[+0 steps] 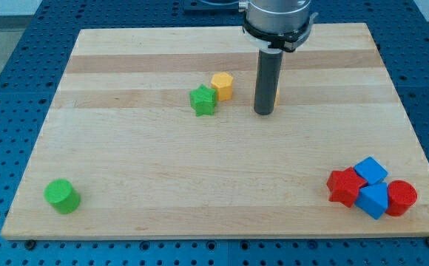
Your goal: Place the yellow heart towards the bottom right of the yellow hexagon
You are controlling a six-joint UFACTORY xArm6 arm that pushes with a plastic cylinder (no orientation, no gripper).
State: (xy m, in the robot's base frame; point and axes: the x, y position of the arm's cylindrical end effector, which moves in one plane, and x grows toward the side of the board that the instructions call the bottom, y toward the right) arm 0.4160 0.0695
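1. Occlusion: yellow heart (277, 94) almost wholly hidden behind the dark rod, only a thin yellow sliver showing at the rod's right edge; shape not readable from that sliver.
2. Rod upright, its upper collar cut off by the view's top; my tip (265, 112) resting on the tabletop (163, 162), immediately in front of the heart and to the view's right of the yellow hexagon (222, 86).
3. End effector: plain rod in place of jaws, so nothing opened, closed or gripped.
4. Surface: pale wooden board with a few darker lengthwise bands, lying on a blue perforated base (7, 89) visible on all sides.
5. Task pair: heart to the right of the hexagon and slightly lower in view, apart from it, with the rod between them.
6. Heading and long axis of the heart: cannot tell, too little exposed.
7. Green star (203, 100) touching the hexagon at its lower left.
8. Green cylinder (61, 196) alone near the bottom-left corner.
9. Bottom-right cluster, packed together: red star (344, 186), upper blue cube (370, 171), lower blue triangle (373, 200), red cylinder (402, 198).
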